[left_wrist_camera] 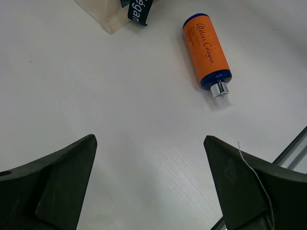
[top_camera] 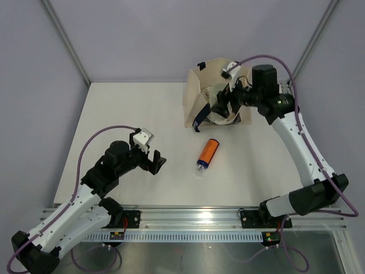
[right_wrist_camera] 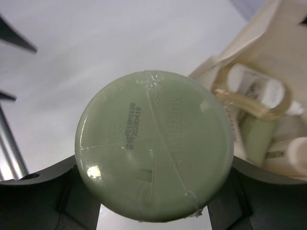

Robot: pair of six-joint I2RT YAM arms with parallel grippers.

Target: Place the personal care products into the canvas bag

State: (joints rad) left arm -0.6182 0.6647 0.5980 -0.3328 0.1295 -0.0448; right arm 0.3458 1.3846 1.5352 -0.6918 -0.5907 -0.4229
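We are holding a sage-green bottle (right_wrist_camera: 153,146) clamped in right gripper (top_camera: 221,104) at canvas bag (top_camera: 197,97) mouth; left gripper (left_wrist_camera: 148,184) gaping wide, empty, near orange bottle (left_wrist_camera: 207,51).

white arms, black joints
purple cables (top_camera: 265,56) follow the left arm (top_camera: 64,213) and right arm (top_camera: 300,137); the left end effector (left_wrist_camera: 148,143) has dark wedge fingers (left_wrist_camera: 62,177).

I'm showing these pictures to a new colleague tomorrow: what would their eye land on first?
The round base of a sage-green bottle fills the right wrist view, clamped in the right gripper at the open beige canvas bag, where other bottles already lie. Next comes the orange bottle with blue ends, lying alone on the white table in front of the bag, with the open left gripper off to its left.
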